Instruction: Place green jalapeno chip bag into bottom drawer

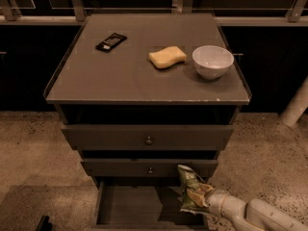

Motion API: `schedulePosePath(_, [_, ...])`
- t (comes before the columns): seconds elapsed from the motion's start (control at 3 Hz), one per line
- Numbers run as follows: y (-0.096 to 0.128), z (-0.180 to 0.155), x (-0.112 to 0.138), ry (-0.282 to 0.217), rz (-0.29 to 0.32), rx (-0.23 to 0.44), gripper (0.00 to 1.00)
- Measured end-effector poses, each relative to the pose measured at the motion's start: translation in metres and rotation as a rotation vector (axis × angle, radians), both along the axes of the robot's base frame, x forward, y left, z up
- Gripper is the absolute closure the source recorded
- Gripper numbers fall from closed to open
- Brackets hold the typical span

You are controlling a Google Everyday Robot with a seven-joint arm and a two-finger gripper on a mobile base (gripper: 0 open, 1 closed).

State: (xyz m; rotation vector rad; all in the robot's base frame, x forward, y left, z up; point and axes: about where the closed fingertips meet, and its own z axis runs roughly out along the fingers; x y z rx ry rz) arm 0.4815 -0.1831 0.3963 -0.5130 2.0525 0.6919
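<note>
I am holding the green jalapeno chip bag (188, 190) upright, my gripper (203, 195) clamping it over the right side of the open bottom drawer (132, 205).

Claw (203, 194) at lower right grips green jalapeno chip bag (188, 183).

the gripper (202, 197), near right, clamps the green jalapeno chip bag (187, 186), which hides part of it; the near end of the bottom drawer (129, 205) and the arm (262, 216) are cut off.
</note>
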Motion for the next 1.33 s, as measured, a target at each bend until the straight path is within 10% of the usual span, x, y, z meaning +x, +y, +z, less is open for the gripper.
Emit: schedulePosePath(1.33, [0.02,-0.162,0.008,0.265,-0.094,0.037,1.0])
